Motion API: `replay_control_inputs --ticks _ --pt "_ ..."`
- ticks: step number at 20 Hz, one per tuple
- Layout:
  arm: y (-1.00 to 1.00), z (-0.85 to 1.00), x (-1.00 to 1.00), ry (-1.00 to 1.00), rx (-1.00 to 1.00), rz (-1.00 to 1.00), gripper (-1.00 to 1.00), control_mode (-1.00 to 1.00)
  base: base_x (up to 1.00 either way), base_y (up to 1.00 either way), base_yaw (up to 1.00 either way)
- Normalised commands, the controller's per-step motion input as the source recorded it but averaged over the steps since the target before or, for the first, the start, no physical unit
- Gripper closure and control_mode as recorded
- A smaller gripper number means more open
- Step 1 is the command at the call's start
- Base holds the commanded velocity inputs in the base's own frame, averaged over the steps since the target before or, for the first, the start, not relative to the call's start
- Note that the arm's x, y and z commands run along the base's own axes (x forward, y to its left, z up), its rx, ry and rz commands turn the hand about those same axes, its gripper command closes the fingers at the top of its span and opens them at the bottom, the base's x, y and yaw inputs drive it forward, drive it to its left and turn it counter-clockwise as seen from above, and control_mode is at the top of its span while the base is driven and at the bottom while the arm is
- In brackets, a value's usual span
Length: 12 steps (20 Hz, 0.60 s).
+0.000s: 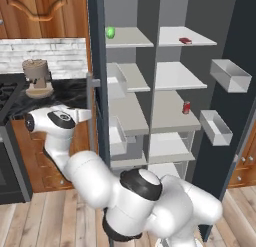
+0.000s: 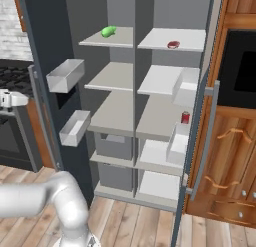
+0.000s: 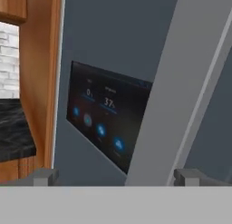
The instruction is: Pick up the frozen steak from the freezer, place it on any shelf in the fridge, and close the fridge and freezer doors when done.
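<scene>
The white arm (image 1: 95, 181) rose from the base and reached left, its hand ending at the outer face of the open freezer door (image 1: 96, 91). In the hand view the gripper (image 3: 118, 177) sat close to that door, its two dark fingertips (image 3: 45, 175) standing well apart on either side of the door's grey bar handle (image 3: 181, 96) without clearly pressing on it; nothing lay between them but the bar. Just left of the handle was the black panel (image 3: 108, 123) with blue lights. Beyond the door, both compartments of the slate-grey unit stood open. In the freezer (image 1: 127, 81), the left-hand side, a round green item (image 1: 110, 32) lay on the top shelf, and clear bins (image 2: 66, 75) hung on the inside of its door. In the fridge (image 1: 180, 81), the right-hand side, the frozen steak (image 1: 185, 40) lay flat on the top shelf, a small dark-red slab toward the right part of it, well apart from the gripper. Two shelves lower an upright red can (image 1: 186, 107) stood near the shelf's right edge. The fridge door (image 1: 235, 91) was swung wide to the right, carrying two bins (image 1: 231, 76). Farther left, a black counter (image 1: 65, 93) held a brown appliance (image 1: 37, 77) in front of a white brick wall (image 1: 50, 56).
</scene>
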Motion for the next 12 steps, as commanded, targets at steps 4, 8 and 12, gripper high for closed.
replay_control_inputs --ticks 4,8,12 --pt "-1.0 -0.01 0.19 0.0 0.01 0.0 -1.0 -1.0 0.0 0.0 0.0" --pt "-1.0 0.0 0.17 -0.01 0.03 0.0 -1.0 -1.0 0.0 0.0 0.0" --pt "-1.0 0.0 0.25 -0.06 0.04 0.0 -1.0 -1.0 0.0 0.0 0.0"
